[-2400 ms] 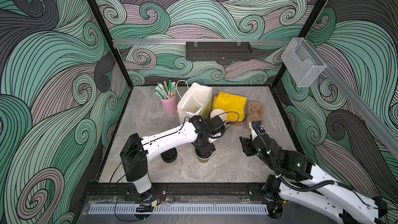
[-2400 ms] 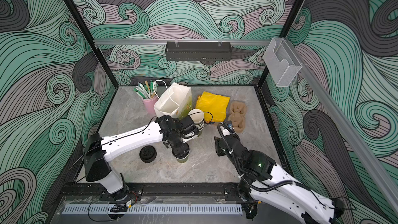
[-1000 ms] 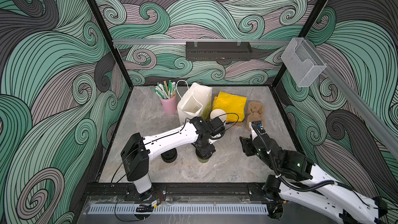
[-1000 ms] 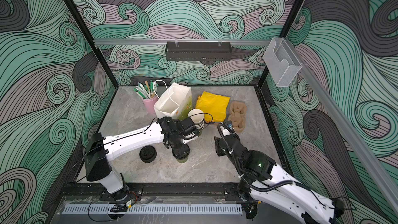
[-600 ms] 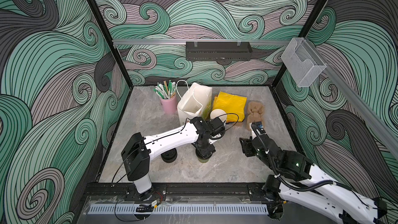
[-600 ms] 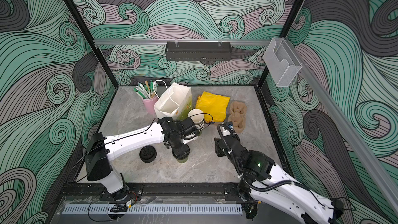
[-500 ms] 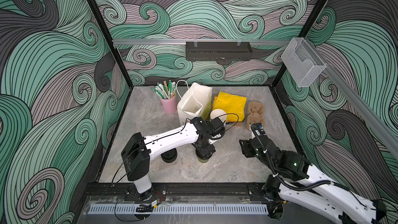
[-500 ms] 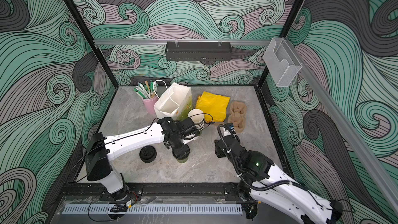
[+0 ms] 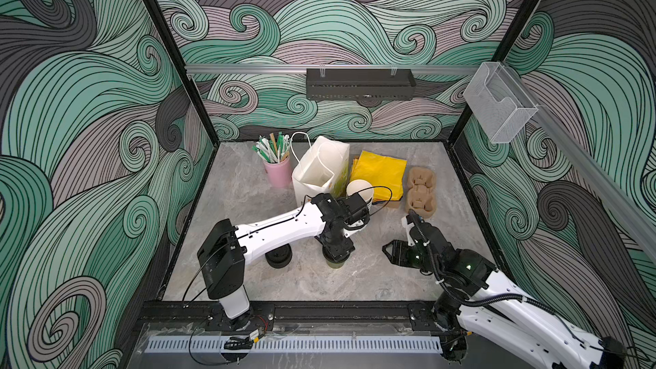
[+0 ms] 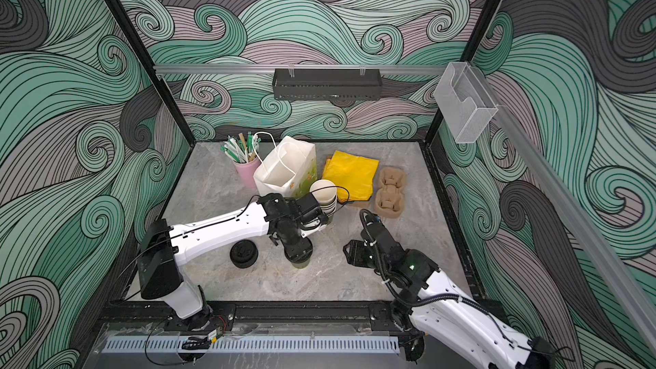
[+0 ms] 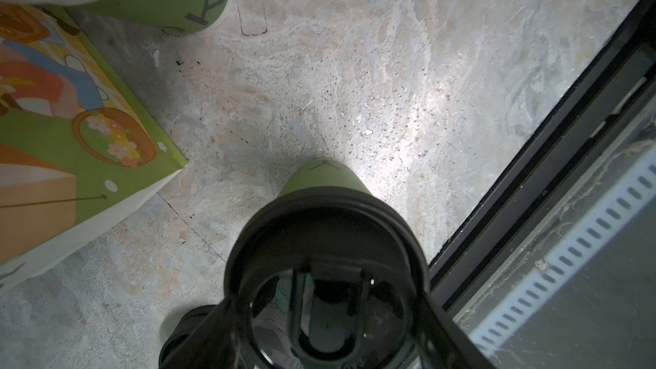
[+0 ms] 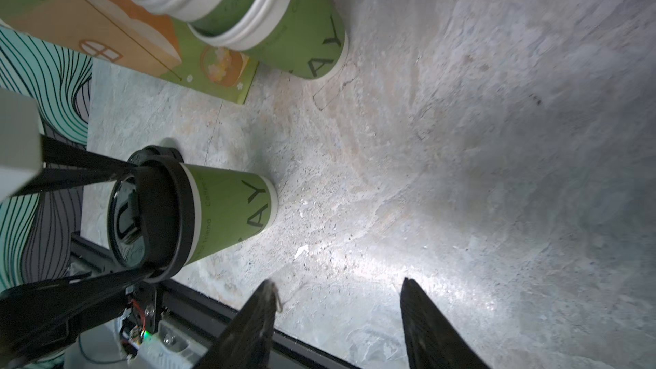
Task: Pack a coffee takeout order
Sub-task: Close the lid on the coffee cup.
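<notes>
Two matching arms. Left arm (image 9: 280, 230): glossy white shell links with small dark screw holes, boxy black shoulder block (image 9: 223, 264), black wrist housing (image 9: 340, 214), and a thin black cable (image 9: 385, 193) that loops off the wrist, with another running along the white link. Right arm (image 9: 514, 317): same white shells, black joints, black hose (image 9: 475, 302), small green light (image 9: 469, 266) on a black housing. Left gripper (image 12: 151, 220): slim flat black fingers (image 12: 81, 168). Right gripper (image 12: 337, 282): black matte fingers (image 12: 255, 328) tapering to pointed tips.
</notes>
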`<action>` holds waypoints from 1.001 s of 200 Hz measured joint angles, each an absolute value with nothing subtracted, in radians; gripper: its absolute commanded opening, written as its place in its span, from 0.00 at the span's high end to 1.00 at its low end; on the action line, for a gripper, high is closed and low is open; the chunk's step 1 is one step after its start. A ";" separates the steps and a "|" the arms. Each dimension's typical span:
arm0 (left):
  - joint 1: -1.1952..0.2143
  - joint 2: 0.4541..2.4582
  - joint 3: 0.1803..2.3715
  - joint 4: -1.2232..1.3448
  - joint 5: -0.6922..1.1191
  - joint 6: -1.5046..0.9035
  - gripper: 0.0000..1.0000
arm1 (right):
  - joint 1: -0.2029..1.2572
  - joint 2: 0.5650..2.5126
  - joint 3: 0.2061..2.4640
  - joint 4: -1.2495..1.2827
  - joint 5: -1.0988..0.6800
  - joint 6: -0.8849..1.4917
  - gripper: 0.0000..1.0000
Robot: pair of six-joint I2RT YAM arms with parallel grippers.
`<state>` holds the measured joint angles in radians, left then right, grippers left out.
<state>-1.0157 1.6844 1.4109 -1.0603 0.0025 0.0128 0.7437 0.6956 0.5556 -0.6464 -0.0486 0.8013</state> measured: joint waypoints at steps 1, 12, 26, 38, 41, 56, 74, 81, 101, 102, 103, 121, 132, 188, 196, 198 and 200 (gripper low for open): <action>-1.016 1.684 1.411 -1.060 0.003 0.013 0.25 | 0.743 0.697 0.555 -0.645 -0.051 0.801 0.40; -1.015 1.684 1.407 -1.057 0.004 0.012 0.22 | 0.739 0.706 0.552 -0.632 -0.077 0.804 0.37; -1.015 1.685 1.396 -1.053 0.005 0.011 0.20 | 0.735 0.707 0.552 -0.620 -0.100 0.805 0.34; -1.013 1.685 1.396 -1.052 0.006 0.011 0.18 | 0.732 0.706 0.552 -0.610 -0.113 0.805 0.33; -1.013 1.685 1.396 -1.051 0.007 0.010 0.18 | 0.731 0.706 0.552 -0.609 -0.115 0.804 0.33; -1.010 1.685 1.396 -1.048 0.011 0.010 0.17 | 0.730 0.706 0.552 -0.603 -0.125 0.804 0.30; -1.009 1.684 1.396 -1.046 0.012 0.008 0.16 | 0.729 0.706 0.552 -0.599 -0.134 0.804 0.30; -1.009 1.683 1.396 -1.046 0.012 0.008 0.16 | 0.729 0.705 0.552 -0.599 -0.136 0.804 0.30; -1.009 1.675 1.396 -1.043 0.015 0.007 0.16 | 0.726 0.705 0.552 -0.595 -0.139 0.804 0.30; -1.009 1.674 1.396 -1.043 0.015 0.007 0.16 | 0.726 0.705 0.552 -0.595 -0.139 0.804 0.30; -1.009 1.674 1.396 -1.042 0.015 0.007 0.16 | 0.726 0.705 0.552 -0.594 -0.139 0.804 0.30; -1.009 1.664 1.396 -1.037 0.020 0.007 0.15 | 0.724 0.705 0.552 -0.593 -0.139 0.804 0.29; -1.009 1.655 1.396 -1.033 0.023 0.007 0.15 | 0.724 0.705 0.552 -0.593 -0.139 0.804 0.24; -1.009 1.600 1.396 -1.023 0.012 -0.031 0.17 | 0.719 0.705 0.552 -0.593 -0.142 0.796 0.21; -1.009 1.571 1.396 -1.012 0.005 -0.053 0.18 | 0.719 0.705 0.552 -0.593 -0.143 0.794 0.21; -1.009 1.564 1.396 -1.011 0.002 -0.056 0.19 | 0.719 0.705 0.552 -0.593 -0.144 0.793 0.21; -1.009 1.553 1.396 -1.007 0.001 -0.064 0.19 | 0.719 0.706 0.552 -0.593 -0.144 0.792 0.21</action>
